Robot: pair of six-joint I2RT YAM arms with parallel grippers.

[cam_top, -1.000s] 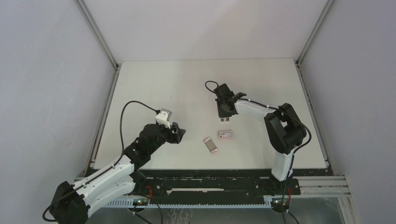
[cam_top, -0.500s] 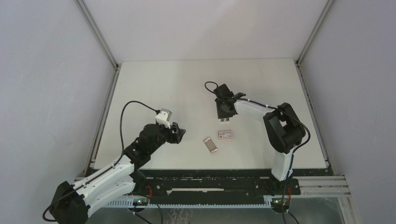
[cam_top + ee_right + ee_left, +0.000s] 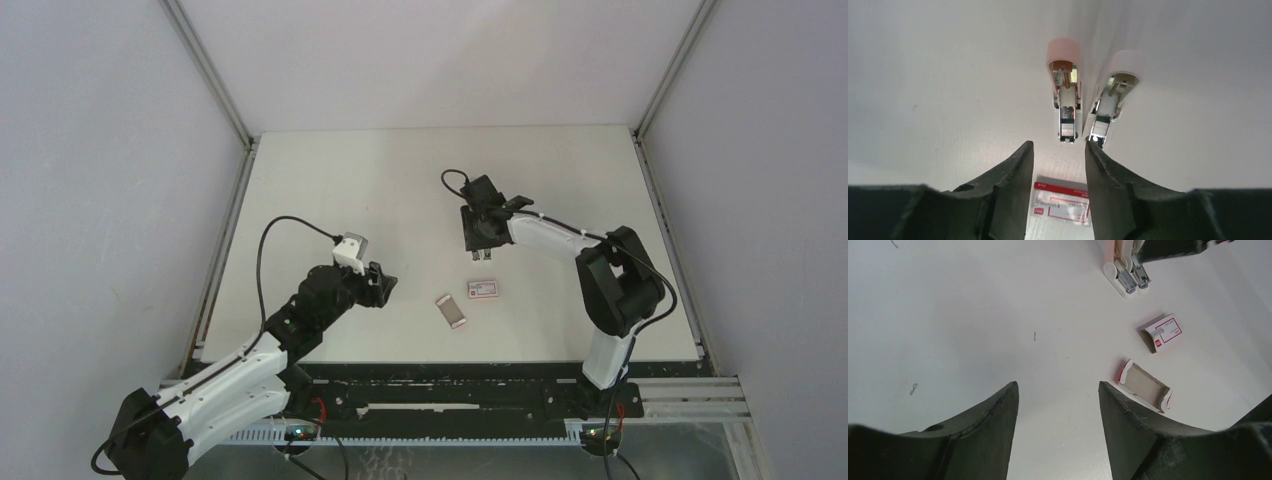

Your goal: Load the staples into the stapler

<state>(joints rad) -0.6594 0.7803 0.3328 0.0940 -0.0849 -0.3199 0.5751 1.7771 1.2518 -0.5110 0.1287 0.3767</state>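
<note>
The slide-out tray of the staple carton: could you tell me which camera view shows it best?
Left wrist: the tray lies close, its brown inside facing up. Top external shows it only as a small pinkish sliver; right wrist misses it, catching just the labelled sleeve.

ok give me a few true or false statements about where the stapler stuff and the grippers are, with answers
1. The pink stapler and the white stapler lie side by side. True.
2. The slide-out tray sits inside the carton sleeve. False: it lies out of the sleeve, apart from it.
3. The left gripper holds the tray. False: it is open and empty.
4. The right gripper is the one nearer the staplers. True.
</note>
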